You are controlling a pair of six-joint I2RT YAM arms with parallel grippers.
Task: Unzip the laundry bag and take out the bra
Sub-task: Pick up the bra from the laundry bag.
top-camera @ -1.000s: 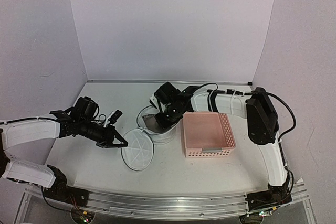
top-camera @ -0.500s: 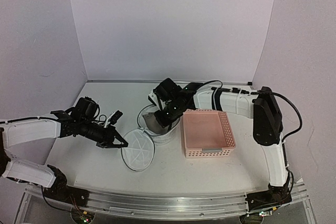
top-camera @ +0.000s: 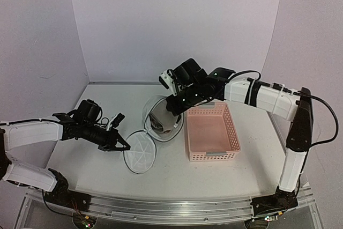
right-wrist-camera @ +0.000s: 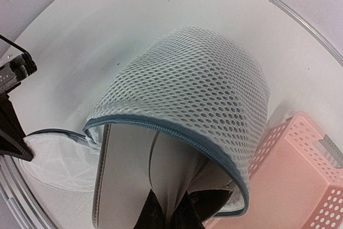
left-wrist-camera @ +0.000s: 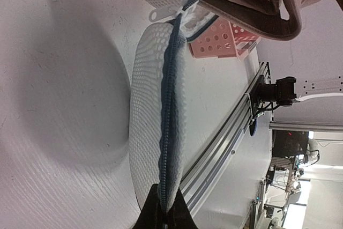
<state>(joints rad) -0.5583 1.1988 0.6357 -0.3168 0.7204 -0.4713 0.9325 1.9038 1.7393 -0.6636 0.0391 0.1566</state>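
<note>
The laundry bag is a white mesh cylinder lying open on its side, also in the right wrist view. Its round lid hangs flat beside it. My left gripper is shut on the lid's dark zipper rim, pinched between the jaws. My right gripper is above the bag's mouth, shut on a fold of the bra at the fingertips. The bra's brownish-grey cup sticks partly out of the bag, and it also shows in the left wrist view.
A pink perforated basket stands just right of the bag, touching it in the right wrist view. White walls close the table's back and sides. The table's metal front rail runs along the near edge.
My right arm has lifted and drawn back to the right, pulling the bra up out of the bag's mouth. The bag has tipped and sagged. The left gripper has held still on the lid.
</note>
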